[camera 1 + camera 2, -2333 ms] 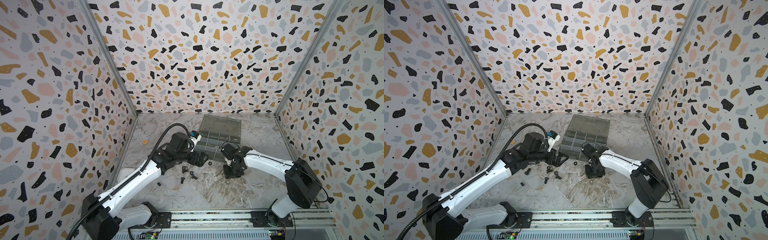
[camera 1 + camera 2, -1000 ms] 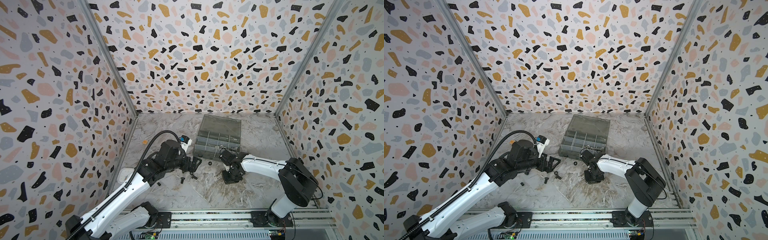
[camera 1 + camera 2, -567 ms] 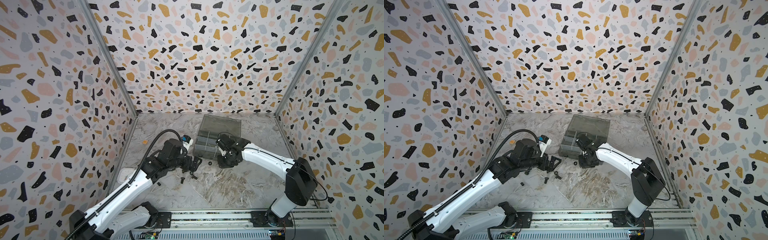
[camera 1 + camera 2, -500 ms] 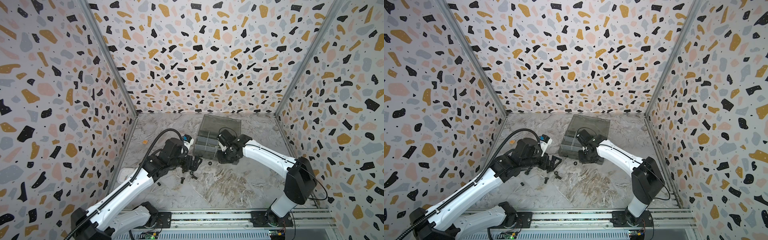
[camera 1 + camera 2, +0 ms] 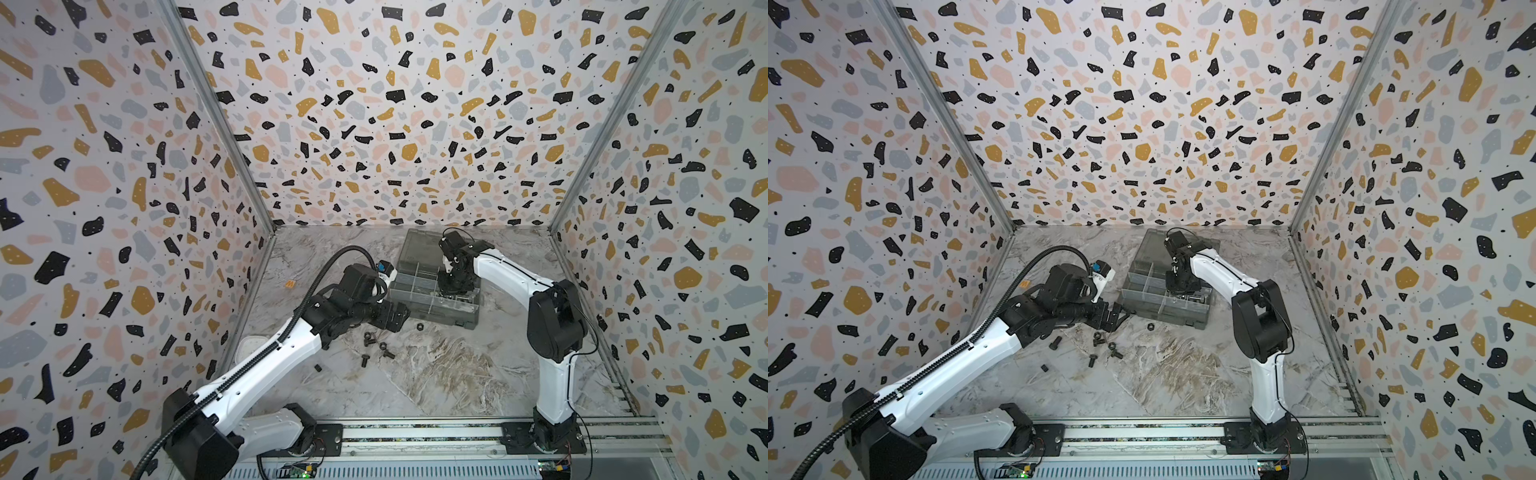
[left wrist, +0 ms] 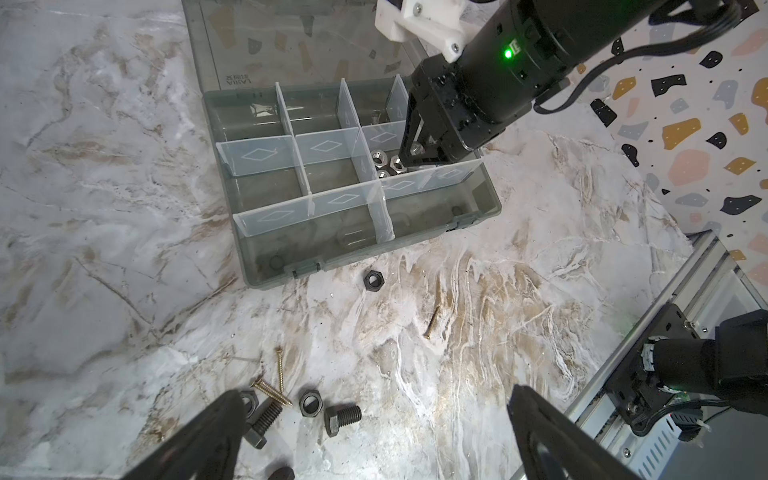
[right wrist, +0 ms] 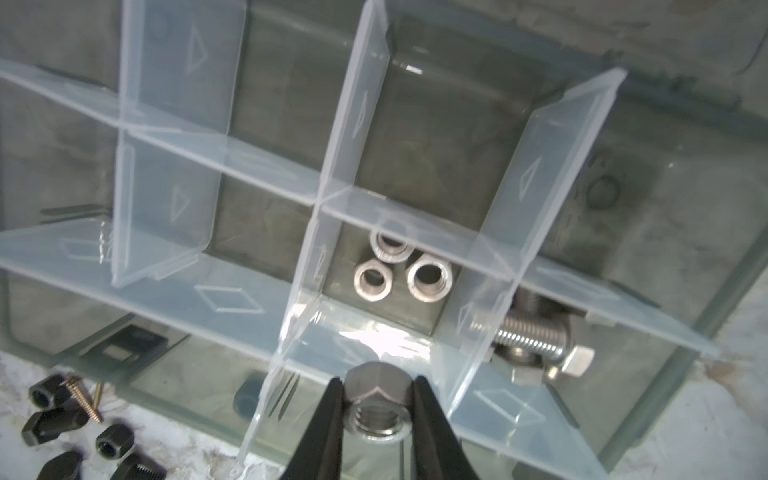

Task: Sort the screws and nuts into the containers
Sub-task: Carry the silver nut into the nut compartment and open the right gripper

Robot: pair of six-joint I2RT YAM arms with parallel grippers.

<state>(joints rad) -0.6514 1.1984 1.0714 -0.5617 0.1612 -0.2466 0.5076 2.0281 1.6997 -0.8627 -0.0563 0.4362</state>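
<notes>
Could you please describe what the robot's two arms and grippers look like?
The left arm and right arm have white links with bulky black joints and bases. A black corrugated conduit loops along the left one; a thin black cable runs along the right. The left gripper and right gripper are black with slim tapered fingers. A green light glows on the right wrist.

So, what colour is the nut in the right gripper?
Shiny silver; the nut shows best in the right wrist view.
</notes>
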